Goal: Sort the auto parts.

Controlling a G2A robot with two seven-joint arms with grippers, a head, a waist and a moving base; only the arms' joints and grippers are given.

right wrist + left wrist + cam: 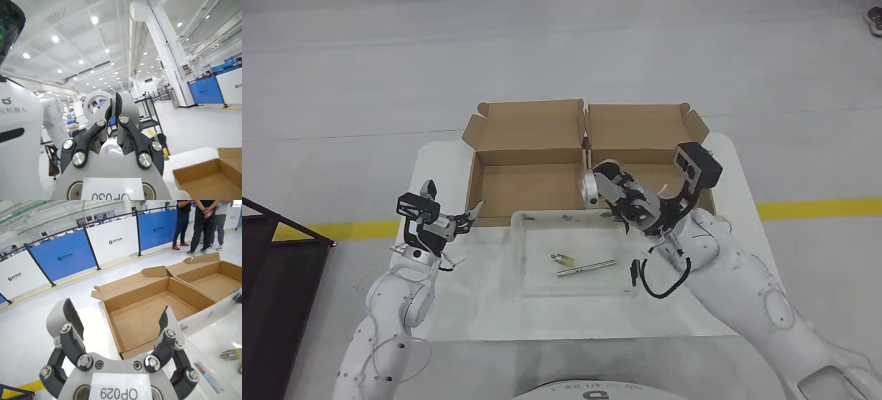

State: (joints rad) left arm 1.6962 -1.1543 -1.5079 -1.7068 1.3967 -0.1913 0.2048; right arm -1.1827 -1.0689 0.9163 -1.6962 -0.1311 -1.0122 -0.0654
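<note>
Ceiling lights (55, 39) shining bright overhead, glare glinting off the clear tray (213, 336), straight lines bowing toward wrist-view edges.

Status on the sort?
Left gripper open, beside a box. Right gripper shut on metal ring, near the other box. Rod and cylinder in tray. Nothing blocking.

Factory hall: blue-and-white partition panels (66, 256), yellow floor line (822, 208), high lamp-studded ceiling (75, 37).

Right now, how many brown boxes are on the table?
2. Both are open, side by side at the far edge of the table, behind the clear tray. The left box sits ahead of the left tool; the right box lies below the right tool, which grips a metal ring.
</note>
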